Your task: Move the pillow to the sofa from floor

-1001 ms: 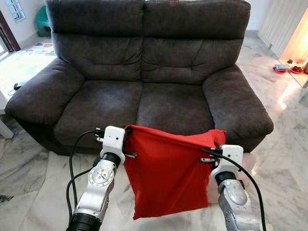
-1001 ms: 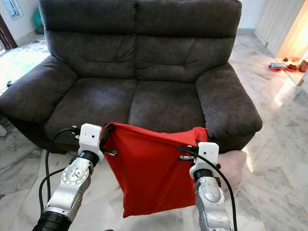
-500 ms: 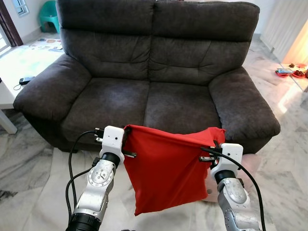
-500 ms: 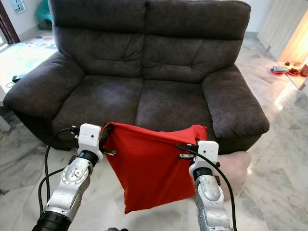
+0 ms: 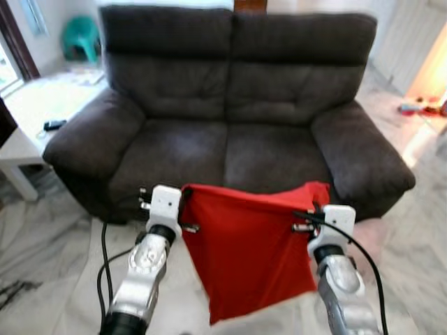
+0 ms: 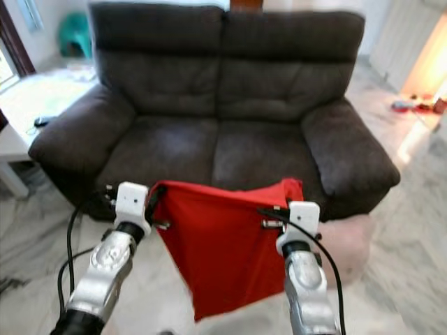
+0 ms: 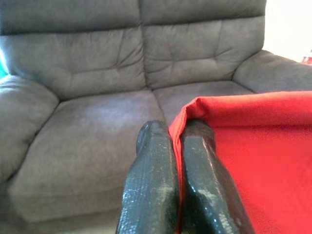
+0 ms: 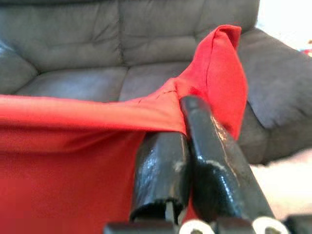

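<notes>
Left wrist view shows you the left gripper (image 7: 175,141) with its two fingers pinched tight on one top corner of the red pillow (image 5: 248,255). Your right gripper (image 8: 187,131) is clamped the same way on the other top corner. Between the two grippers the pillow hangs flat and limp, its lower edge dangling clear above the marble floor (image 5: 42,279). Beyond the grippers stands the dark sofa (image 5: 237,105), its seat cushions just past the pillow's top edge.
</notes>
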{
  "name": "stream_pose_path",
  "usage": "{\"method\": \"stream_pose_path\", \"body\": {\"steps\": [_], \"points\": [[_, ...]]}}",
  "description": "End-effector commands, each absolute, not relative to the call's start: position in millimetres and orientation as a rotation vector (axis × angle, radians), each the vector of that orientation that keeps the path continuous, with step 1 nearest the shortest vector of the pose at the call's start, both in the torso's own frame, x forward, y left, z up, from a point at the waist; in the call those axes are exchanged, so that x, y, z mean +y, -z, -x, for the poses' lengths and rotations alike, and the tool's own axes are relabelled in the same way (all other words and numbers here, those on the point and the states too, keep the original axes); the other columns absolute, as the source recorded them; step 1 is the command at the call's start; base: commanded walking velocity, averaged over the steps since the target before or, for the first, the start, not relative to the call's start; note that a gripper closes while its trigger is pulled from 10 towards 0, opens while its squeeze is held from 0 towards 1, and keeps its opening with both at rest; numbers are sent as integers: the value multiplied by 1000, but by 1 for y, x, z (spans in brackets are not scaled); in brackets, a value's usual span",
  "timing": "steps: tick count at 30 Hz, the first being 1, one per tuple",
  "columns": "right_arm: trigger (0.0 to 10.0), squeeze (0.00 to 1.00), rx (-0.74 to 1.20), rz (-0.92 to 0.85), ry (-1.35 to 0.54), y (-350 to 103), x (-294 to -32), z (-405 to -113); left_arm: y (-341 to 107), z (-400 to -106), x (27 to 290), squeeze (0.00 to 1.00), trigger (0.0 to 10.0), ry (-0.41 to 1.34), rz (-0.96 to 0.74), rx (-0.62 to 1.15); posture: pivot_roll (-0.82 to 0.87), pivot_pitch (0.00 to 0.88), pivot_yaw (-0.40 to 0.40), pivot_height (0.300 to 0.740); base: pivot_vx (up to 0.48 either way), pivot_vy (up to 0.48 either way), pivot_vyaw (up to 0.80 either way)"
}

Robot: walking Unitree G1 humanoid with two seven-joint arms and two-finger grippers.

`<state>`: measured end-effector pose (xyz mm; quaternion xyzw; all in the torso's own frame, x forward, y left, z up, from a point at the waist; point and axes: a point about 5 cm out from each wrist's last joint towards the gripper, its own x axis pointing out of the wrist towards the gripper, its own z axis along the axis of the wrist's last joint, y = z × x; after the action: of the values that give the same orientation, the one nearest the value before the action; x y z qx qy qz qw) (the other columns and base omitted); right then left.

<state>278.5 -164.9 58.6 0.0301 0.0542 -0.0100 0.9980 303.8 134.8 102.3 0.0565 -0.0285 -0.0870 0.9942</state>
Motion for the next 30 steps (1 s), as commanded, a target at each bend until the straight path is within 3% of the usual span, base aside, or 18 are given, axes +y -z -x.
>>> {"method": "stream_pose_path", "body": {"steps": [1, 23, 30], "points": [[10000, 0, -9, -52, 107, -83, -189, -285, -112, -308, 149, 0, 10000, 94, -102, -96, -34, 0, -22, 736, 0, 292, 0], [10000, 0, -18, -54, 96, -86, -187, -287, -113, -308, 150, 0, 10000, 78, -101, -99, -20, 0, -34, 736, 0, 229, 0], [10000, 0, -13, -59, 95, -85, -186, -286, -114, -309, 151, 0, 10000, 79, -107, -99, -18, 0, -30, 736, 0, 2, 0]]}}
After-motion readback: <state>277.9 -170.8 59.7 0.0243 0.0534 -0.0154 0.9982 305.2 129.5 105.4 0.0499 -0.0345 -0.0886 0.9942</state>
